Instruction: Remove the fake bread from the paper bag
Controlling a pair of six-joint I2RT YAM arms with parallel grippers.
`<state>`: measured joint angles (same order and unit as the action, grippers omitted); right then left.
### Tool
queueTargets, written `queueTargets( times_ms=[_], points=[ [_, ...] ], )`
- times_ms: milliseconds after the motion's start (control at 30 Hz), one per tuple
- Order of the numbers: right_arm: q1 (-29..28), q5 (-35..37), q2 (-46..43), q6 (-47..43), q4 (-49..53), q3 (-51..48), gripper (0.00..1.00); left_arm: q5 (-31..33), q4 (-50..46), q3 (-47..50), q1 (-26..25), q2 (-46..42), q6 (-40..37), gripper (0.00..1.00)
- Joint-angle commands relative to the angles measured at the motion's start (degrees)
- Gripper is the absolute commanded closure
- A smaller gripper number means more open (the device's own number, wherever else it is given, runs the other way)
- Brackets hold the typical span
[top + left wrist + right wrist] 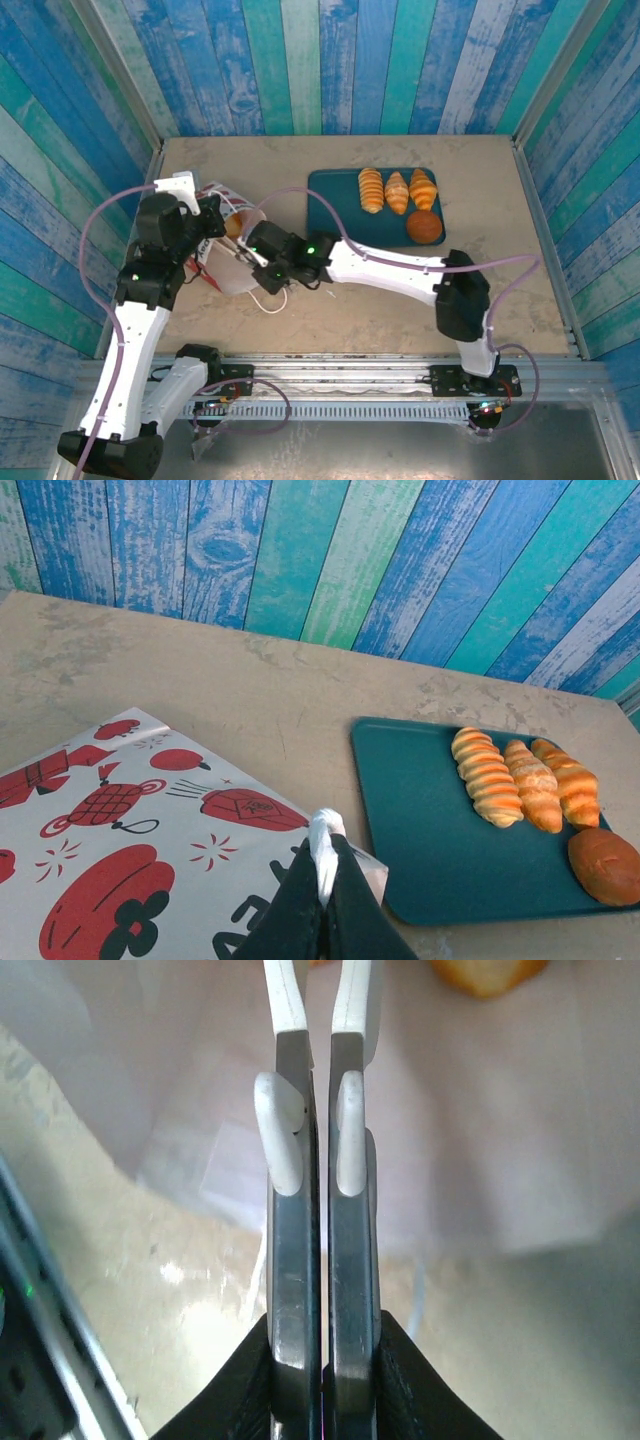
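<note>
Table (500, 290): bag (212, 268) lay on its side at the left, tray (335, 200) just right of it.

Bag: its mouth faced the tray. Your left gripper (322, 868) was clamped on the white cord handle of the bag, holding the mouth up.

Tray: you had four pieces of bread out, three croissants (397, 190) in a row and one bun (424, 228) near them.

Right gripper (318, 1015): at the mouth of the bag, tips pointing inside, fingers pressed nearly together with nothing seen between them.

One orange piece (233, 225) lay inside the bag, beyond your right fingertips and untouched. The paper hid whether more were in there.

Judgement: past halfway. You needed to spread those fingers before taking the piece.
</note>
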<state>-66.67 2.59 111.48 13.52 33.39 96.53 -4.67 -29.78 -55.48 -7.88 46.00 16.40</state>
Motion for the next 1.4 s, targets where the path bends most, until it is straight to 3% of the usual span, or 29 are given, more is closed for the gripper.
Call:
queueTargets(
  times_ms=[0,300,433,733,967,1367],
  points=[
    [1.85,-5.6,-3.01,2.86,2.87,-4.59,0.75,-0.34,2.4,0.64,-0.03,-0.91,-0.01,1.0],
    [2.57,-4.31,-3.62,1.99,7.22,-5.9,0.67,-1.66,3.7,1.34,-0.03,-0.73,0.15,1.0],
    [2.48,-1.87,-6.26,-3.89,5.76,-7.62,0.64,-1.63,3.81,1.34,0.01,-0.81,-0.04,1.0],
    [1.46,15.41,-6.35,-20.2,3.71,-8.95,0.64,-3.41,7.47,3.11,-0.03,-0.67,0.83,1.0],
    [1.38,14.57,-2.07,-21.82,3.81,-3.27,0.64,-3.31,8.25,4.11,-0.03,-1.9,0.67,1.0],
    [1.6,12.04,4.44,-15.95,7.66,3.19,0.63,-3.51,9.17,3.89,-0.02,-2.1,0.35,1.0]
  ],
)
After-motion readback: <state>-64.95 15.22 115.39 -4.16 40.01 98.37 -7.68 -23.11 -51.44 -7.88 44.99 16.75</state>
